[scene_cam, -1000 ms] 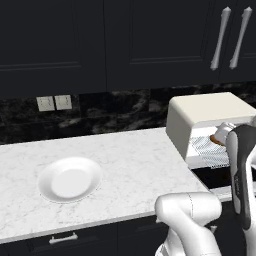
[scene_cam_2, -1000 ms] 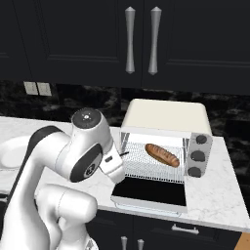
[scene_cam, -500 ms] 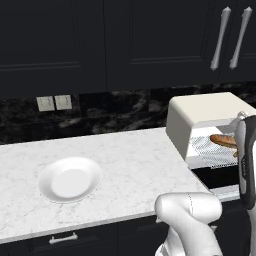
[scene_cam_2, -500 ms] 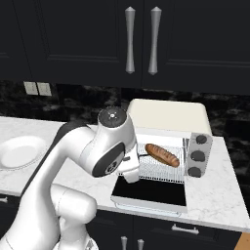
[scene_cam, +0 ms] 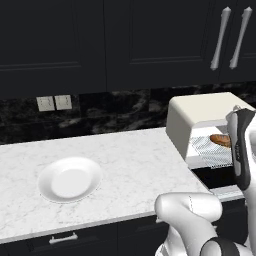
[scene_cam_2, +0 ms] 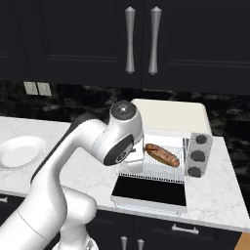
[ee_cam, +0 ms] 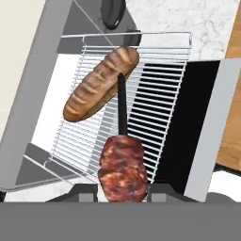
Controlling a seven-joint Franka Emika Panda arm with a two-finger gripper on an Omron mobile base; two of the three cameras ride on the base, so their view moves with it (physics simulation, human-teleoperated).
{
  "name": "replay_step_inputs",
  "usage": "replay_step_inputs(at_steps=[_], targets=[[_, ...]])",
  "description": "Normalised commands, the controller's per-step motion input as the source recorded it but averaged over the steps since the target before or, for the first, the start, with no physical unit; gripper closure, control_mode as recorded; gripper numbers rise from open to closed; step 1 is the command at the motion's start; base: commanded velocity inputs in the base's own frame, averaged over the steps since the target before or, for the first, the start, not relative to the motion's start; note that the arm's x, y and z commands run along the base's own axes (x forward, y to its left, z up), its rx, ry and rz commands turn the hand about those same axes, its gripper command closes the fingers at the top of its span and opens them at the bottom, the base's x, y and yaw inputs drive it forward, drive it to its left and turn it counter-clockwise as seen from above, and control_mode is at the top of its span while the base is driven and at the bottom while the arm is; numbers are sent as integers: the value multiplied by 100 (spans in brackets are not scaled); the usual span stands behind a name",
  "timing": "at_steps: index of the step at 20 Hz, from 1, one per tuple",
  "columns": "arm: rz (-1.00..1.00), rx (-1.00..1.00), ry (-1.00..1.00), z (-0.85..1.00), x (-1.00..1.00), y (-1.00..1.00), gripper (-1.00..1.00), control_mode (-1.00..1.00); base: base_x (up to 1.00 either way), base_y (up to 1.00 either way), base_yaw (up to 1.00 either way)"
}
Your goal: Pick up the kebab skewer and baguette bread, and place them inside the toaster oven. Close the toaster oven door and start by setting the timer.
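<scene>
My gripper (ee_cam: 121, 190) is shut on the kebab skewer (ee_cam: 122, 164). Its red-brown meat chunks sit between the fingers and its dark stick points out over the wire rack (ee_cam: 157, 117). The baguette bread (ee_cam: 101, 84) lies slantwise on that rack inside the cream toaster oven (scene_cam_2: 171, 114); the loaf (scene_cam_2: 162, 155) also shows from the right base. The toaster oven door (scene_cam_2: 149, 191) hangs open and flat, dark glass up, below the rack. From the left base, the forearm (scene_cam: 241, 150) stands in front of the oven's mouth (scene_cam: 207, 150).
A white plate (scene_cam: 70, 179) rests on the marble counter (scene_cam: 130, 160) to the left. Three grey knobs (scene_cam_2: 197, 156) line the oven's right side. Dark cabinets with long handles (scene_cam_2: 141, 39) hang above. The counter ends just right of the oven.
The arm has swung right, toward the oven's opening, carrying the skewer. The baguette stays on the rack and the door stays open.
</scene>
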Motion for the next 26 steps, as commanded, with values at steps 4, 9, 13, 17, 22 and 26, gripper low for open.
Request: replay_step_inputs(at_steps=[4, 9, 13, 17, 22, 26], targets=[[-5, 0, -4, -37, 28, 0, 100, -100, 0, 0, 0], [-7, 0, -7, -40, 16, -5, 100, -100, 0, 0, 0], [-6, 0, -9, -16, 13, -25, 100, -100, 0, 0, 0], [-8, 2, -4, 0, 13, -29, 100, -100, 0, 0, 0], [-4, 0, 0, -2, 20, -5, 100, -100, 0, 0, 0], [-1, 0, 0, -3, 26, 0, 100, -100, 0, 0, 0]])
